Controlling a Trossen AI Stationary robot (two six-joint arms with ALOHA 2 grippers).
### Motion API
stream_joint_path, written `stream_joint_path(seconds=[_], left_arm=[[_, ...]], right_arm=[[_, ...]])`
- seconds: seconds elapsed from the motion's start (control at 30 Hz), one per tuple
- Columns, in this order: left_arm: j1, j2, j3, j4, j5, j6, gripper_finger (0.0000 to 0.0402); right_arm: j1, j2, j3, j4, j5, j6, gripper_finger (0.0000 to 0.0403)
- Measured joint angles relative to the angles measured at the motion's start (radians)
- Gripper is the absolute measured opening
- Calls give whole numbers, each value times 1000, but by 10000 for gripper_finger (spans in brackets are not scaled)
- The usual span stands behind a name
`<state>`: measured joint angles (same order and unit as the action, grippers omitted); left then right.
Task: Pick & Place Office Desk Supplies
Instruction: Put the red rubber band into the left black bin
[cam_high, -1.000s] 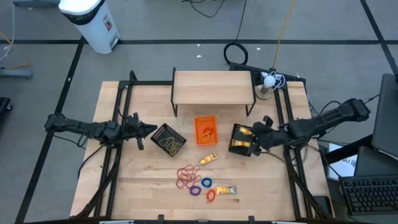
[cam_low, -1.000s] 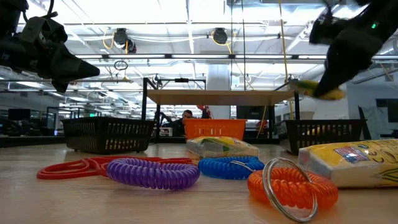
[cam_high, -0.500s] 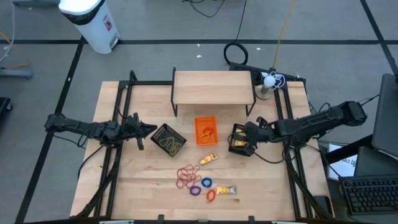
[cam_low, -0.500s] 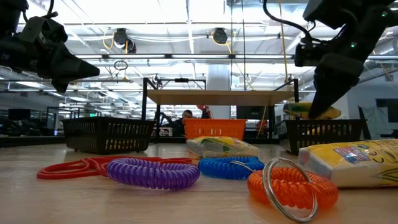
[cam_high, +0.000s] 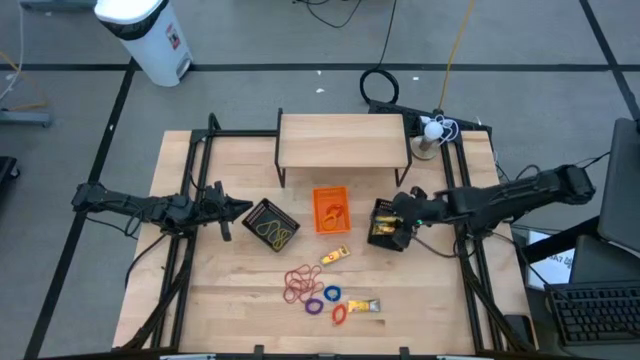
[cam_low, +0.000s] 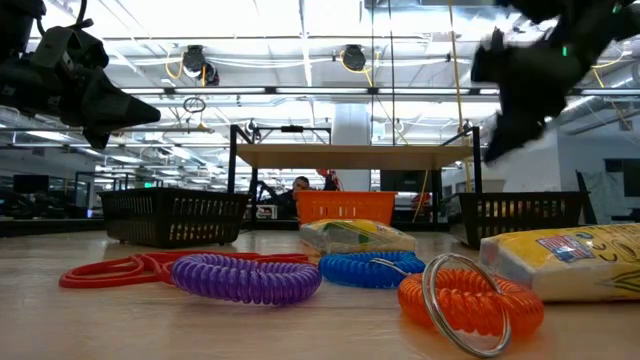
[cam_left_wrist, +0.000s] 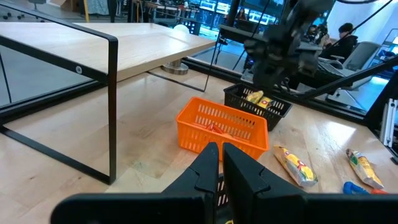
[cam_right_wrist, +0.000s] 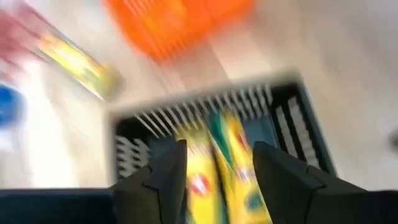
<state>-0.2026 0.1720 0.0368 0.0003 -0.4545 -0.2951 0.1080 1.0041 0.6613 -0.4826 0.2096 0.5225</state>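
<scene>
Your right gripper hangs over the right-hand black mesh tray, its dark fingers spread apart with nothing between them; below them two glossy yellow packets lie side by side inside that tray, long axes running parallel, across the tray from wall to wall. Your left gripper waits at the 9 o'clock side of the table, just beside the other black mesh tray, its two slim fingertips pressed together and empty.

On the pale wood-grain table, a small yellow rectangular packet lies near the centre, its long axis pointing roughly from 8 to 2 o'clock. Toward 6 o'clock sits a loose tangle of thin red-brown rubber bands, with a purple coiled ring, a blue one and an orange one just beside it. A second yellow packet lies next to the orange ring, long axis running 9 to 3. The left mesh tray holds thin tan bands.

An orange slatted plastic tray stands between the two mesh trays, in front of a low wooden shelf on black metal legs at 12 o'clock. Grey floor surrounds the table, with a white bin off at 10 o'clock
</scene>
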Motion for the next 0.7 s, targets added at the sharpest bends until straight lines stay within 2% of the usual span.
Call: stream_joint_path(seconds=[0.07, 0.17, 0.23, 0.4, 0.5, 0.7], left_arm=[[0, 0, 0, 0, 0, 0, 21], [0, 0, 0, -1, 0, -18, 21], [0, 0, 0, -1, 0, -32, 21], [0, 0, 0, -1, 0, -25, 21], [0, 0, 0, -1, 0, -23, 21], [0, 0, 0, 2, 0, -2, 21]], right_arm=[[21, -88, -3, 118, 7, -86, 164], [87, -230, -79, 517, 26, -268, 141], [96, -300, -145, 716, 17, -312, 113], [87, -464, -248, 715, -5, -351, 14], [88, -571, -312, 797, 1, -356, 11], [74, -732, -405, 797, -4, -359, 3]])
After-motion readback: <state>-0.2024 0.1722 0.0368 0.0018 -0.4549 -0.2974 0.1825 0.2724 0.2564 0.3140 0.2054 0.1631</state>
